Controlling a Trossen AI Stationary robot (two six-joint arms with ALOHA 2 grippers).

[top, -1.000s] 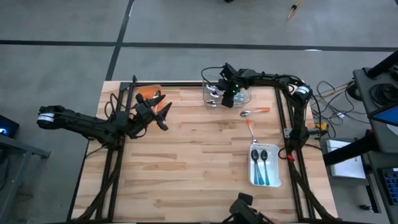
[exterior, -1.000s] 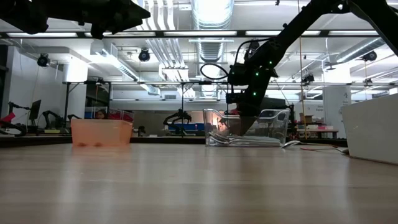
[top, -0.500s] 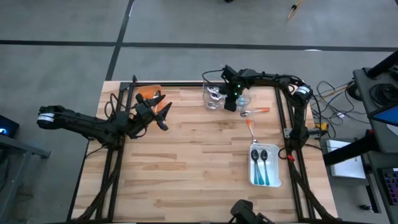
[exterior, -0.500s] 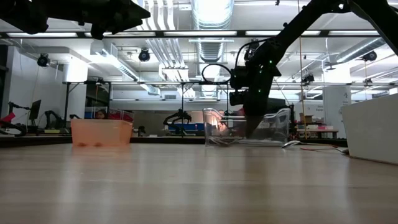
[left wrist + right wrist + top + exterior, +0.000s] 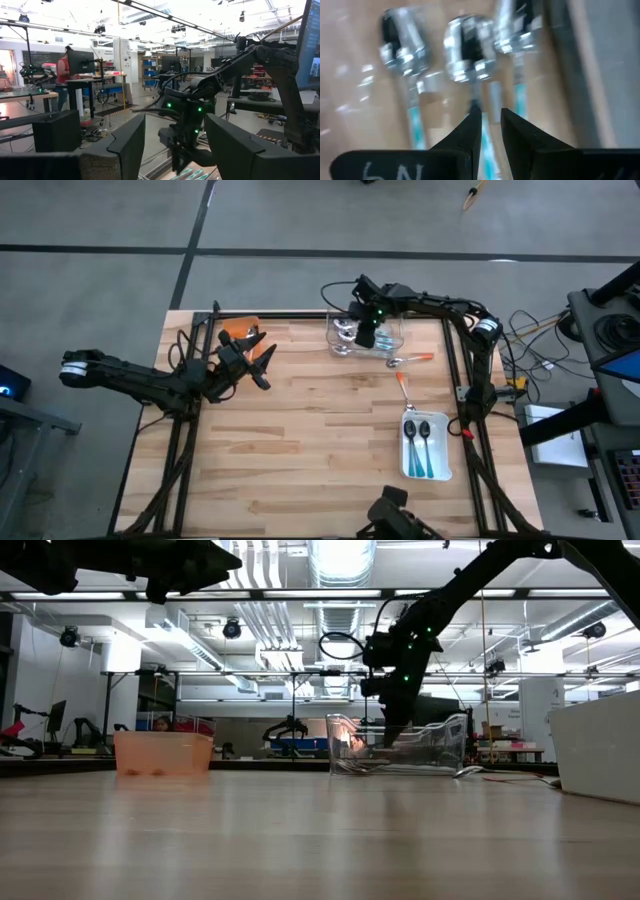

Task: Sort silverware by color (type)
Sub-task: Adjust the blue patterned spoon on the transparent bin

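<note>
The wooden counter [image 5: 300, 440] carries 3 trays: an orange tray [image 5: 238, 331] at the far left, a clear tray [image 5: 345, 330] at the far middle, and a white tray [image 5: 425, 448] near the right edge.

The left arm waits over the counter's left side, by the orange tray, its left gripper [image 5: 262, 358] spread wide and empty.

The right arm reaches across the far edge, and its right gripper [image 5: 365, 335] hangs over the clear tray. In the right wrist view its fingers [image 5: 467, 132] stand narrow, a thin gap between them, straddling the thin handle of a teal spoon [image 5: 470, 55] that lies beside 2 others. I cannot tell whether they are actually pinching it yet.

The other silverware is spread out: 2 teal-handled spoons [image 5: 418, 442] lie in the white tray, and 2 orange-handled spoons [image 5: 405, 385] lie loose on the counter between the clear tray and the white one.

To do this pick well, I'd say the fingers should drop squarely onto that 1 handle, close just below the bowl, and lift straight up so the neighbouring spoons are not dragged along or knocked against the tray wall.
</note>
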